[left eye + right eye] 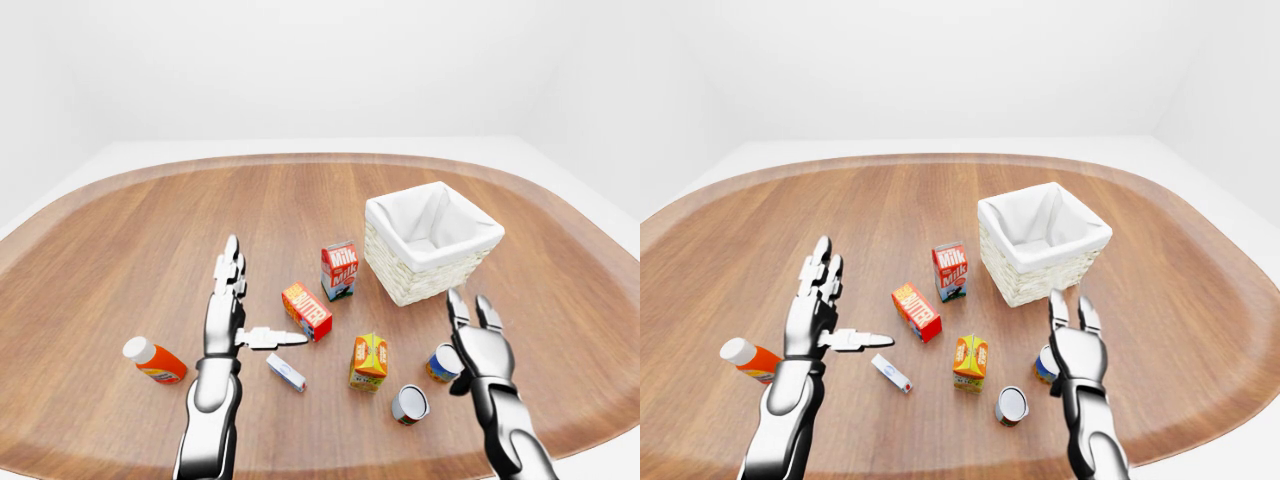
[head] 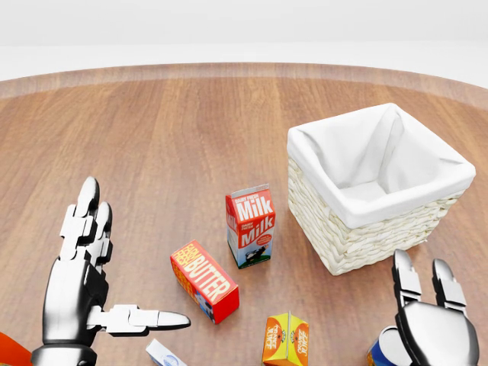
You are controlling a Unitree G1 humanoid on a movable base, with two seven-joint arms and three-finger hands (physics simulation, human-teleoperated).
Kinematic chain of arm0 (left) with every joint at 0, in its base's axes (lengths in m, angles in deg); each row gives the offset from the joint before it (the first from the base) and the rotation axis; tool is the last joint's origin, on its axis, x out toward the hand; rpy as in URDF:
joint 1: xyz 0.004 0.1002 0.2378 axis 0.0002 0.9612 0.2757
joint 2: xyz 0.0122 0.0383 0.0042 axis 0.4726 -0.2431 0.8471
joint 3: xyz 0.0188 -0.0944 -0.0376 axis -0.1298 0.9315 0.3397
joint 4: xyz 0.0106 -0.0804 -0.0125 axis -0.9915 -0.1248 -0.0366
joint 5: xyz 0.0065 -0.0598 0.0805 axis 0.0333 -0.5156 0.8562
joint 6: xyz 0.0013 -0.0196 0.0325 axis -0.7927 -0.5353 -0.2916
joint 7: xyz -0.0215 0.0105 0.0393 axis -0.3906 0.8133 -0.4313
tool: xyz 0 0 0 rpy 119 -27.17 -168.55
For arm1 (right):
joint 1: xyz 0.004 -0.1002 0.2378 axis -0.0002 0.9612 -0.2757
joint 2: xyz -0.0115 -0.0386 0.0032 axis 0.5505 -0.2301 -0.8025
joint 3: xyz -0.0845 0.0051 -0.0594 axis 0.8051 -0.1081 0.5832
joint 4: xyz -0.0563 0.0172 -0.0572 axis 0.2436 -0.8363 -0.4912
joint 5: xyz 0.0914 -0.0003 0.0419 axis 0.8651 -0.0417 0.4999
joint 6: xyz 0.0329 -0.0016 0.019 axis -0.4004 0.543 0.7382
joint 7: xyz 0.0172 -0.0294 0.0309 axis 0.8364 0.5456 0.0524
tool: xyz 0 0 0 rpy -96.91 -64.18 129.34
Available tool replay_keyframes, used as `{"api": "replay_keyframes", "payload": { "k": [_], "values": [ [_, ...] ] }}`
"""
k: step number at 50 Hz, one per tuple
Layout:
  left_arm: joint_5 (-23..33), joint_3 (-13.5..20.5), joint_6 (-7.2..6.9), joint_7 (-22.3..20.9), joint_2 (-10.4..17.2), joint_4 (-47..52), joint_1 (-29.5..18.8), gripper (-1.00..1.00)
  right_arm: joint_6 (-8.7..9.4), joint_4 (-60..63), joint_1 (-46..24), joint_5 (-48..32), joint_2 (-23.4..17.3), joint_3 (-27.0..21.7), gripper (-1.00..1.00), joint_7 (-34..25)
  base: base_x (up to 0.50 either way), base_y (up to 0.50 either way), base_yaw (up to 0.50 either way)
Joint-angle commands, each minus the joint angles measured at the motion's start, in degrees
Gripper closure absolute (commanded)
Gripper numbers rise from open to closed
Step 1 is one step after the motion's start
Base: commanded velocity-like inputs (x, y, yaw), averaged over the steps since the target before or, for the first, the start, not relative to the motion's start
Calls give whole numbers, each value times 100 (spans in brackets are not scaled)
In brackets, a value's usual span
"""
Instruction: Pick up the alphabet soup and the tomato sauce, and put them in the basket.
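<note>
Right hand (image 1: 1070, 340) low right, fingers spread, hovering over blue-labelled can (image 1: 1044, 364). Second can (image 1: 1011, 405) standing upright, just left of it. Basket (image 1: 1042, 243) above, white liner. Left hand (image 1: 816, 308) open, thumb out toward butter box (image 1: 917, 311). Milk carton (image 1: 950, 271) upright beside basket.
</note>
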Motion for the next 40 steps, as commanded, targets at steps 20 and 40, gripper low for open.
{"api": "replay_keyframes", "payload": {
  "k": [20,40],
  "values": [
    [-13,8,0,12,-1,25,-1,-100,114,-673,-326,104,-41,264,-100,182,0,0,0],
    [-12,8,0,13,-1,26,-1,-100,89,-1595,-659,257,-89,493,-100,625,0,0,0]
  ]
}}
